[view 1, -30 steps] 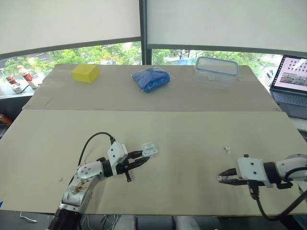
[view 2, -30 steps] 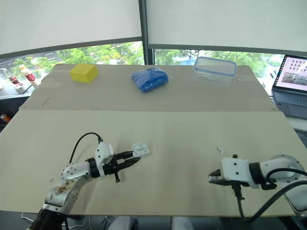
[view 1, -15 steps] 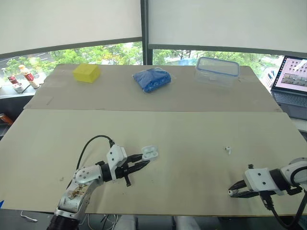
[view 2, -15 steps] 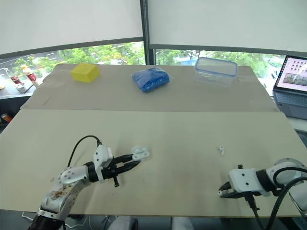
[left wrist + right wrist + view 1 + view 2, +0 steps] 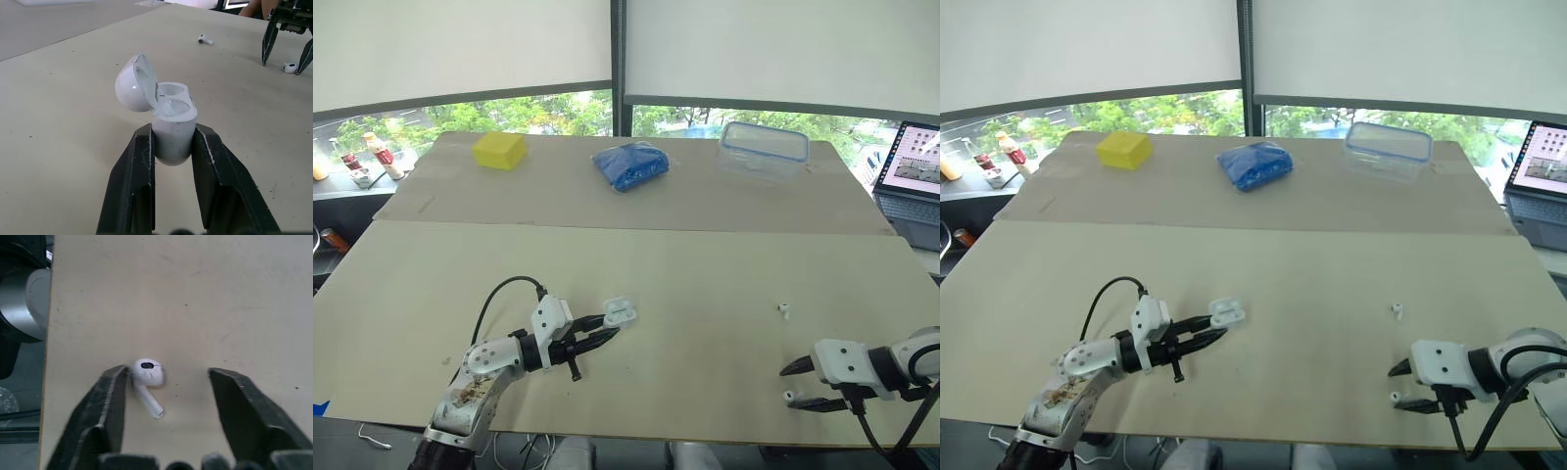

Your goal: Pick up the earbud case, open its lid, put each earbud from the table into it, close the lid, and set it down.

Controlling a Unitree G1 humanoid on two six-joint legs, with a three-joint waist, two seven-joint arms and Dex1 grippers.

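The white earbud case (image 5: 619,313) stands with its lid (image 5: 132,88) flipped open, and my left gripper (image 5: 607,325) is shut on its body at the table's front left. Both sockets (image 5: 172,98) look empty. One white earbud (image 5: 784,310) lies on the table to the right of centre. A second earbud (image 5: 146,382) lies near the front edge between the spread fingers of my open right gripper (image 5: 795,385), close against one finger (image 5: 115,387). From the left wrist, that gripper (image 5: 288,49) and earbud (image 5: 290,67) show in the distance.
Along the far side of the table sit a yellow block (image 5: 500,150), a blue bag (image 5: 631,164) and a clear lidded container (image 5: 764,149). A laptop (image 5: 911,171) stands at the far right. The table's front edge (image 5: 705,441) runs just behind my right gripper.
My right gripper drew back toward the front edge, then opened from shut; an earbud now lies between its fingers. The left gripper and case have stayed put.
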